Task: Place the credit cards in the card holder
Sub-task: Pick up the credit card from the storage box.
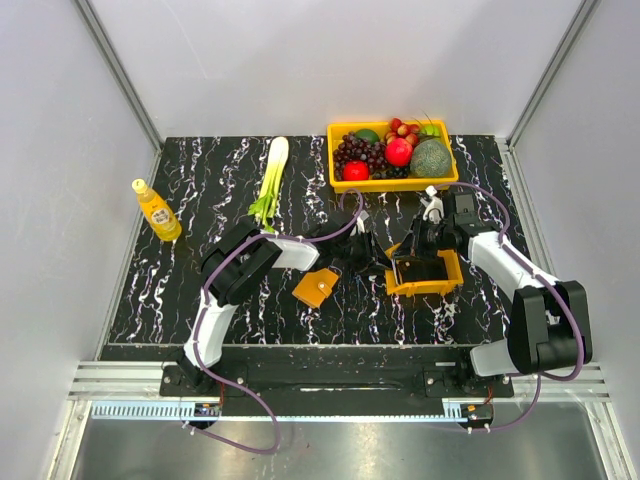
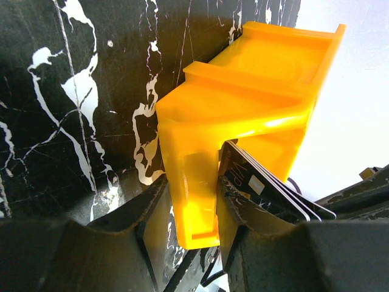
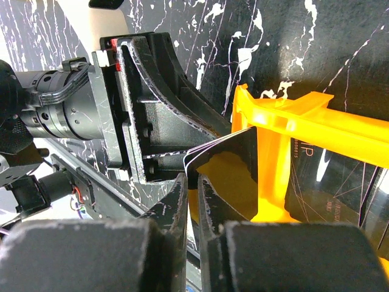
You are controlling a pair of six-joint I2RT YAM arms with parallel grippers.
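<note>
The flat orange card holder point(image 1: 318, 287) lies on the table left of centre, with nothing gripping it. A small orange raised-wall tray point(image 1: 452, 272) stands to its right with dark credit cards point(image 1: 418, 268) in it. My left gripper point(image 1: 375, 255) is shut on the tray's wall point(image 2: 200, 140), and the cards point(image 2: 267, 188) stand just beside its right finger. My right gripper point(image 3: 193, 181) is shut on the corner of a thin stack of dark, pale-edged cards point(image 3: 234, 170), which leans against the tray's rim point(image 3: 304, 115). In the top view it point(image 1: 425, 242) is over the tray.
A yellow fruit basket point(image 1: 392, 186) stands at the back right. A green-white leek point(image 1: 272, 178) lies at the back centre, and a yellow bottle point(image 1: 157, 210) stands at the left. The two grippers are close together at the tray. White walls enclose the table.
</note>
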